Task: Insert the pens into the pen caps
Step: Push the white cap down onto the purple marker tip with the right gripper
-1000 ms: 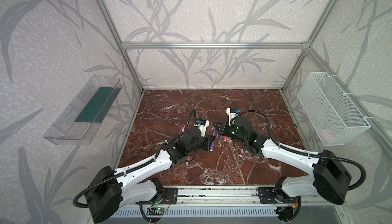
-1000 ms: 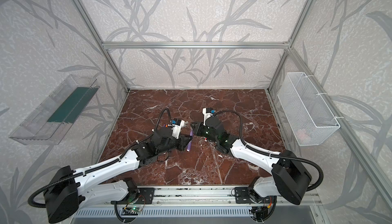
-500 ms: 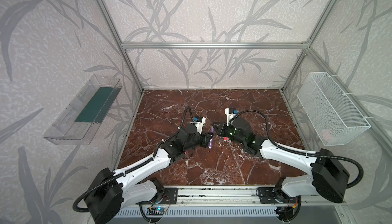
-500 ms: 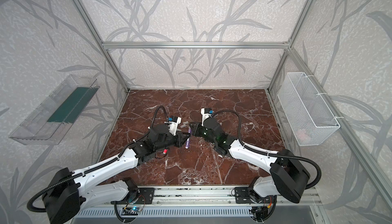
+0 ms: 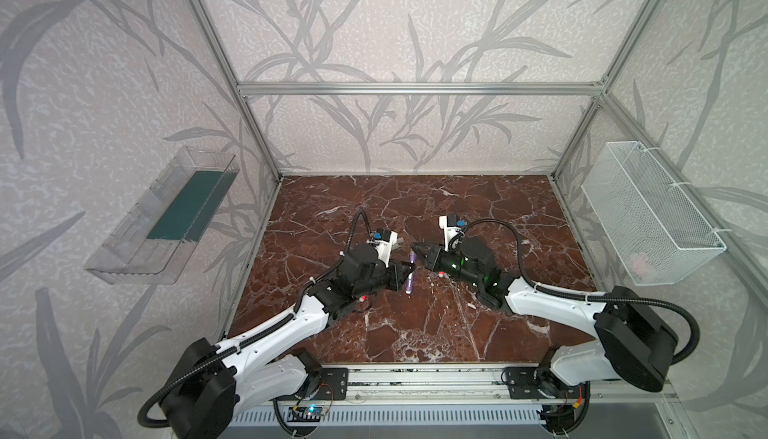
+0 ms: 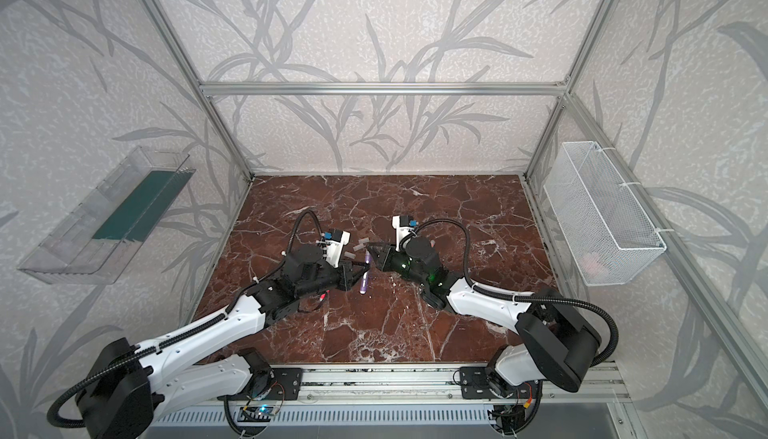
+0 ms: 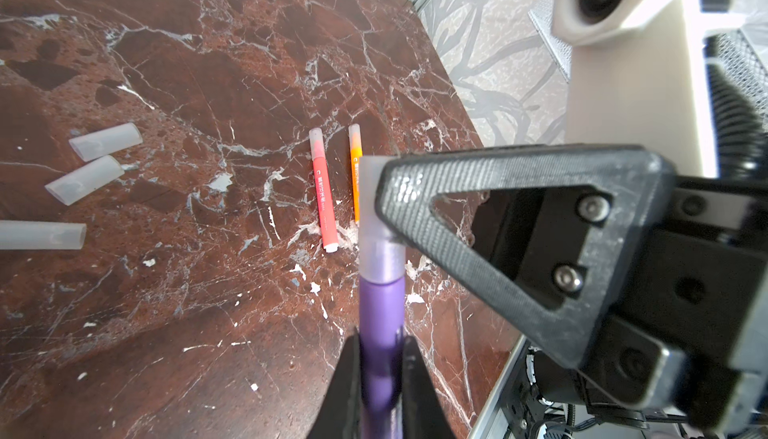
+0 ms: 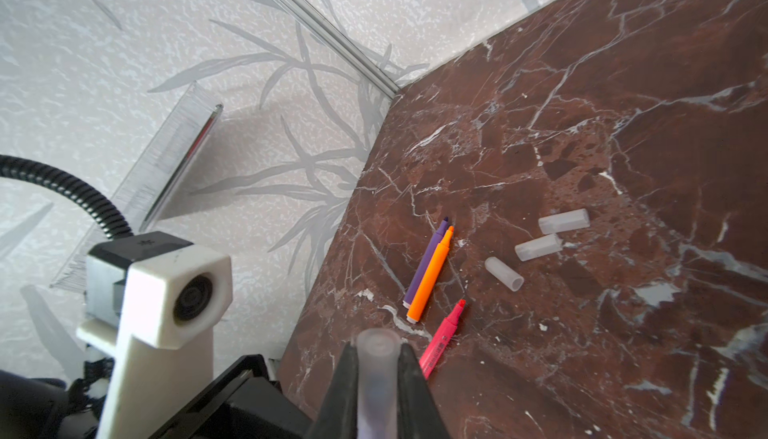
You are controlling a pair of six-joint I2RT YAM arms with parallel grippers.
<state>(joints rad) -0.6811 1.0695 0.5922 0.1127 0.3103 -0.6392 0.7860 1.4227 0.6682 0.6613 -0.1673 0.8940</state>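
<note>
Looking from the left, you have the left tool [image 5: 402, 273] clamped on the purple pen [image 5: 410, 279] over the middle of the counter [image 5: 415, 333]. In both top views its long axis runs near to far. The far end points toward the back wall and sits inside a pen cap [image 7: 376, 225], which your right tool [image 8: 377, 347] grips tight.

White print runs along the barrel of the pink-red pen [image 7: 325, 204] lying on the surface [image 7: 166, 63]: a small round logo, then a line of characters too small to read. The orange pen [image 7: 355, 183] just beside it carries a similar white mark, equally illegible. A tiny star-like sign sits on the black camera housing [image 8: 141, 250].
</note>
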